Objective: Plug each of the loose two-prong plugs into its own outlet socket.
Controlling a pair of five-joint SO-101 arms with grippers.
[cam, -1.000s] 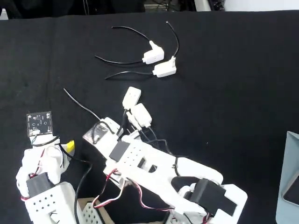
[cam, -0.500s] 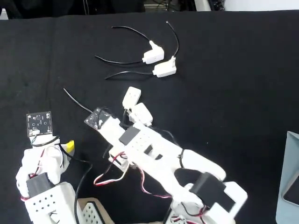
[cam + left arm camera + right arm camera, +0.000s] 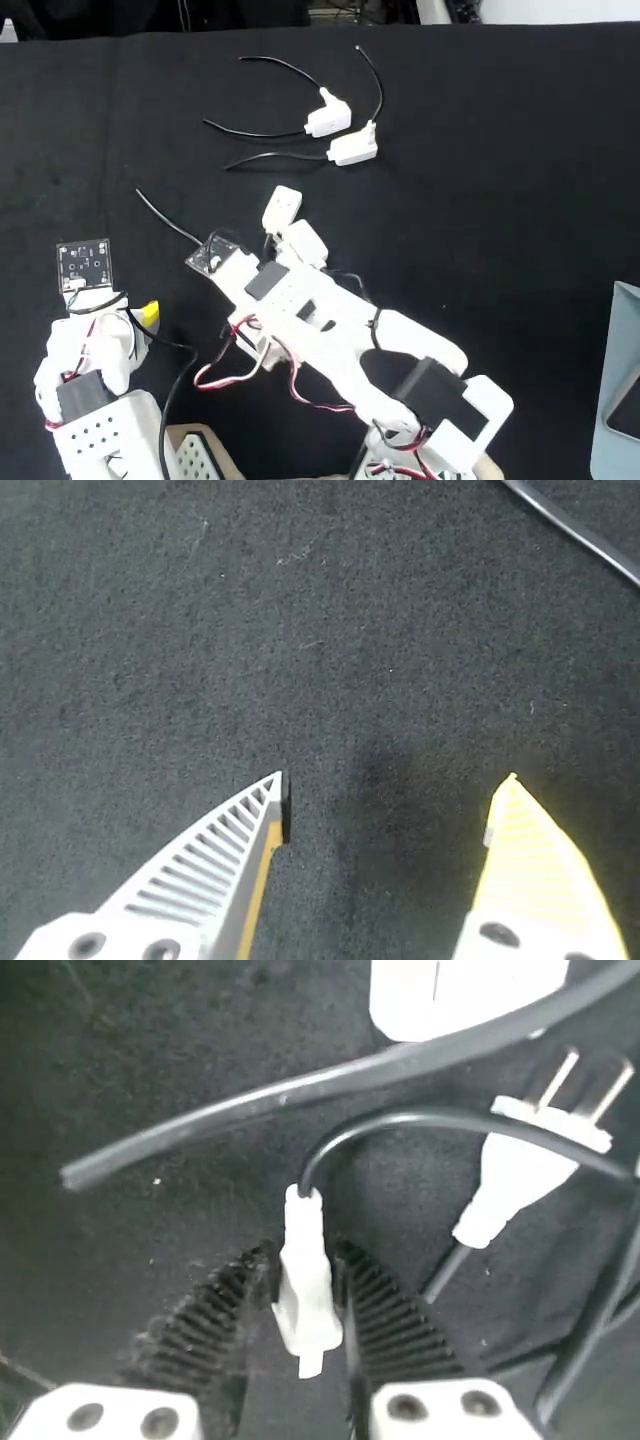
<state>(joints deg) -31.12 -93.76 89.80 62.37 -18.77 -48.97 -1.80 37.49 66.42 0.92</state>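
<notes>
right pincer (image 3: 305, 1255): pinching white plug (image 3: 301, 1295) by its flat sides, likely to steady the prongs | white plug: middle of worktop (image 3: 500, 150), near white block (image 3: 465, 990), maybe a socket | left pincer (image 3: 395, 777): spread, idle over bare worktop, near left

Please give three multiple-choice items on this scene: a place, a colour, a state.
1. Where lie the two loose white plastic plugs with black cords? A in the middle of the table; B in a box; C on a wall.
2. The table's cover is: A black; B green; C white.
3. The right gripper is: A open, empty; B shut on a thin white corded plug; C open around a cup.
Key: 1A, seen in the high view; 2A, dark all over; 3B, fingers press its sides.
</notes>
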